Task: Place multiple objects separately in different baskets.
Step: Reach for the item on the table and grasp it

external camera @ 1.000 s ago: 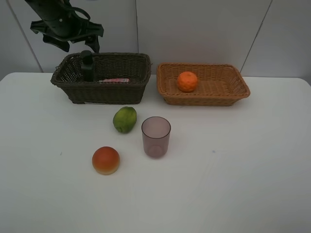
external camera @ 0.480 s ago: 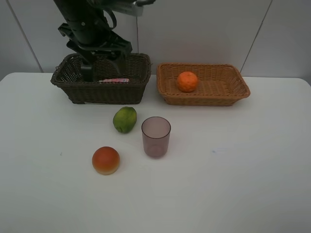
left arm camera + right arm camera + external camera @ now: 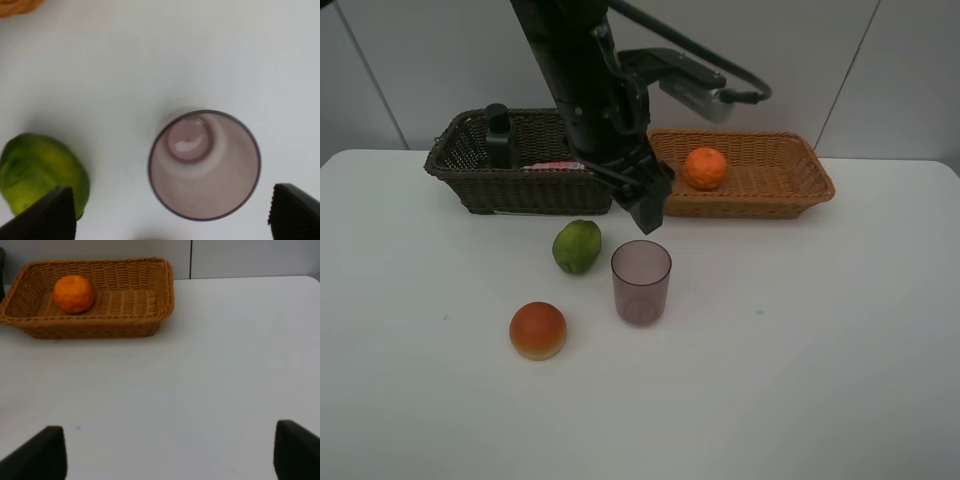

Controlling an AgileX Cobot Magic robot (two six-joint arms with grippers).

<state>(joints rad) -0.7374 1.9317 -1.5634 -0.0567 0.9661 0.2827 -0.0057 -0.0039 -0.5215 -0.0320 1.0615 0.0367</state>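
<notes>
My left gripper point(image 3: 646, 208) hangs open just above and behind the translucent purple cup point(image 3: 641, 281). In the left wrist view the cup point(image 3: 204, 165) stands upright and empty between the spread fingers of the gripper point(image 3: 172, 216), with the green fruit point(image 3: 42, 172) beside one finger. On the table the green fruit point(image 3: 577, 246) lies left of the cup and the red-orange fruit point(image 3: 537, 330) nearer the front. The dark basket point(image 3: 520, 190) holds the pump bottle point(image 3: 499, 135) and the pink bottle point(image 3: 555, 166). The orange point(image 3: 705, 168) sits in the tan basket point(image 3: 790, 195). My right gripper point(image 3: 169, 452) is open with nothing in it.
In the right wrist view the tan basket point(image 3: 150, 300) with the orange point(image 3: 73, 293) lies ahead across bare white table. A cable loops from the left arm over the tan basket's left end. The wall rises right behind both baskets.
The left arm has swung from above the dark basket to the right and down, ending over the purple cup. Nothing on the table has moved.
</notes>
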